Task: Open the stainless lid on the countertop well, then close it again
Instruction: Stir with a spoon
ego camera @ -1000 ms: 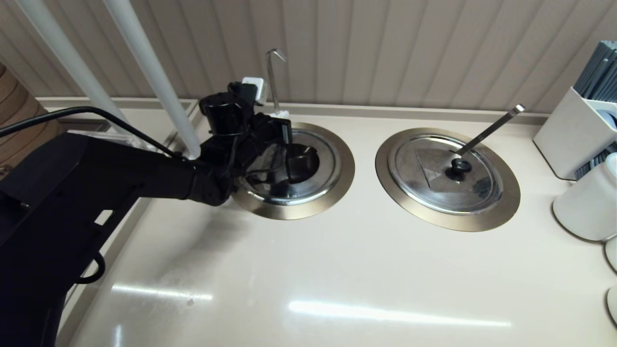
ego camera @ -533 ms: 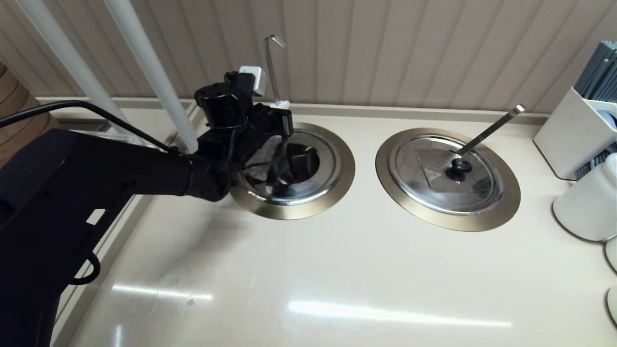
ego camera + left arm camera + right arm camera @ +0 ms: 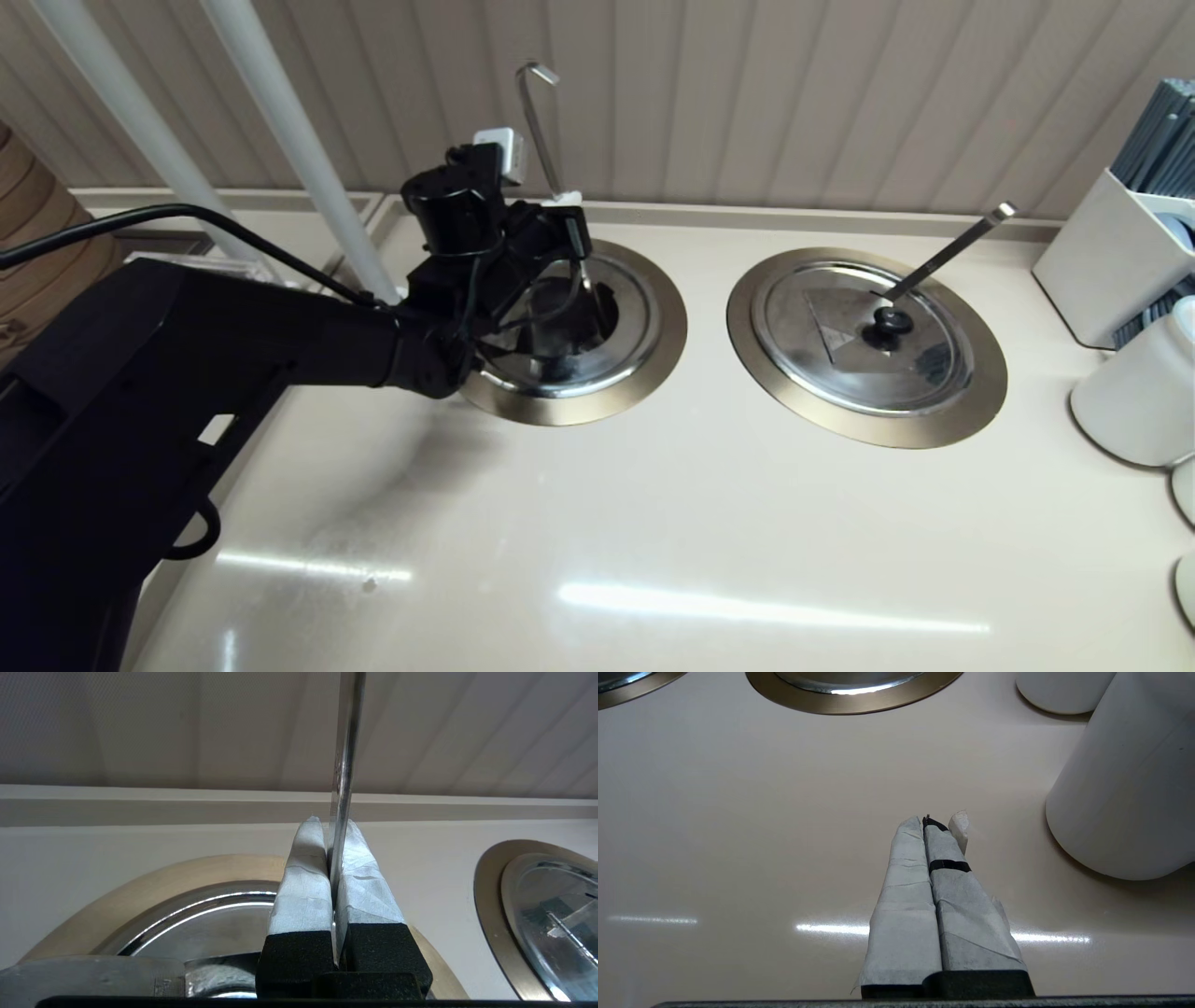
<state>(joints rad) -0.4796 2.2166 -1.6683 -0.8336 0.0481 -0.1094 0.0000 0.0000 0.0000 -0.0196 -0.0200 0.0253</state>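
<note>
Pinching the thin ladle handle [image 3: 343, 765] between its taped fingers [image 3: 306, 877], the left gripper [image 3: 571, 207] sits at the far rim of the countertop well [image 3: 653, 359], close to the back wall. In the left wrist view the two pads are pressed together on the steel strip, which runs upright from between them and out of the picture. From the head camera the handle rises steeply above the gripper and ends in a hooked tip [image 3: 540, 70] against the ribbed wall panel.

Below the gripper the stainless lid [image 3: 625, 345] lies inside the brass-toned flange ring; much of it is hidden by the black wrist, so I cannot tell whether it sits flat or tilted. The left arm [image 3: 233, 345] reaches in from the robot's left across the beige countertop [image 3: 597, 523].

The right gripper [image 3: 931, 823] hangs low over bare countertop with its taped fingers pressed together on nothing, near a white cylindrical container [image 3: 1134, 788].

To the right of the worked well, the twin lid [image 3: 859, 359] rests closed in its own ring, its black knob [image 3: 892, 322] and straight square-tipped handle [image 3: 952, 247] showing clearly.
</note>
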